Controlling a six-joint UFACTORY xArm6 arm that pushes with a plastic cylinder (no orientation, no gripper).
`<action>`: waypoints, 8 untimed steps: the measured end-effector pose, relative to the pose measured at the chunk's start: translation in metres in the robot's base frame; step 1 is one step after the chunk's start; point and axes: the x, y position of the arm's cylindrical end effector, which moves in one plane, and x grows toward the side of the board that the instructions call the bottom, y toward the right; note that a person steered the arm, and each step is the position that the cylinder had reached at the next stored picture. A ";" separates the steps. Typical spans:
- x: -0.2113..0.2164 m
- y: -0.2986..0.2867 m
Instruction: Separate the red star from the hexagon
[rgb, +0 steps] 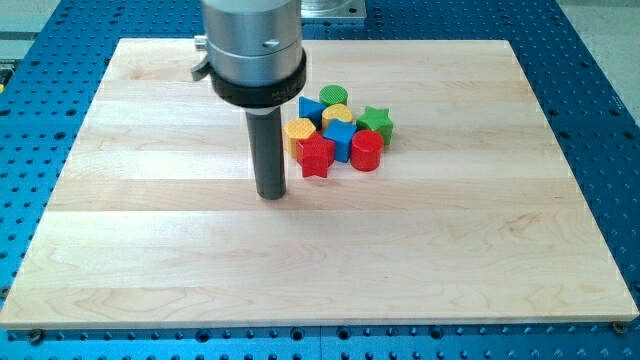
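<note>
The red star (316, 156) lies at the lower left of a tight cluster of blocks in the upper middle of the wooden board (150, 250). It touches the yellow hexagon (298, 131) just above it. My tip (271, 194) rests on the board to the left of and slightly below the red star, a short gap away, touching no block.
The cluster also holds a blue cube (341, 137), a red cylinder (366, 150), a green star (375, 122), a yellow block (336, 114), a green cylinder (333, 97) and a blue triangle (311, 107). The arm's grey body (250, 45) hangs over the board's top.
</note>
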 end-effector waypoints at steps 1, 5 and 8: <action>0.013 0.046; -0.019 0.082; -0.074 -0.005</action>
